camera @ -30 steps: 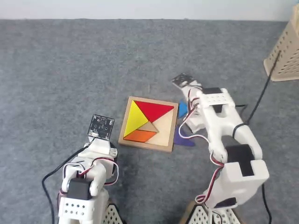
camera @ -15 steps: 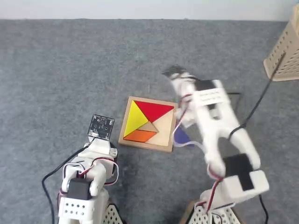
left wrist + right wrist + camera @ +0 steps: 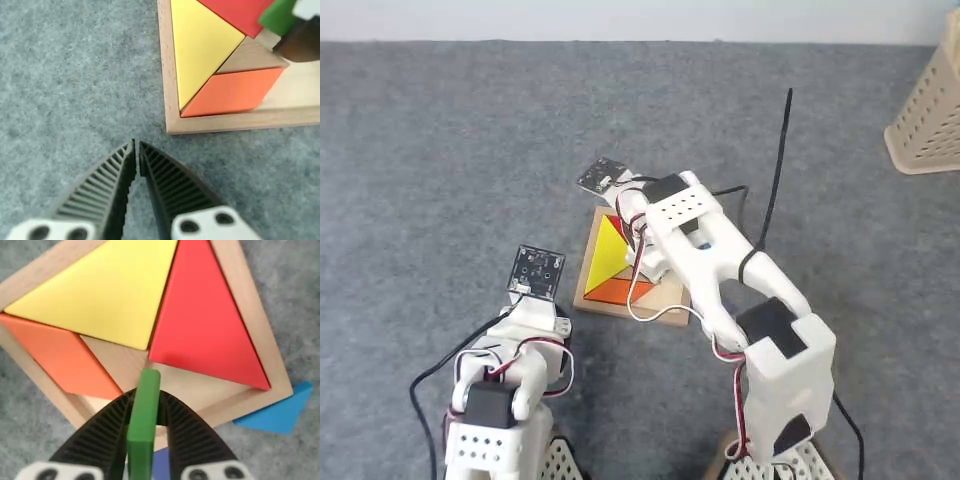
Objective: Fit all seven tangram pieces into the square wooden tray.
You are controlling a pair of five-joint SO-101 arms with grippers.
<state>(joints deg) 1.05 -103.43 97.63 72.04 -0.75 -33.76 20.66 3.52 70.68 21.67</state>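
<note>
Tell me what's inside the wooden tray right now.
In the tray lie a yellow triangle, a red triangle, an orange parallelogram and a plain wood triangle. The right gripper, shut on an on-edge green piece, hides part of the bare floor.

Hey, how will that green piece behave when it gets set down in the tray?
Probably stiff: the green piece looks straight, pinched on edge in the right gripper. Its faces look smooth, so it might slip. Released on that thin edge over the tray, it would likely tip flat.
</note>
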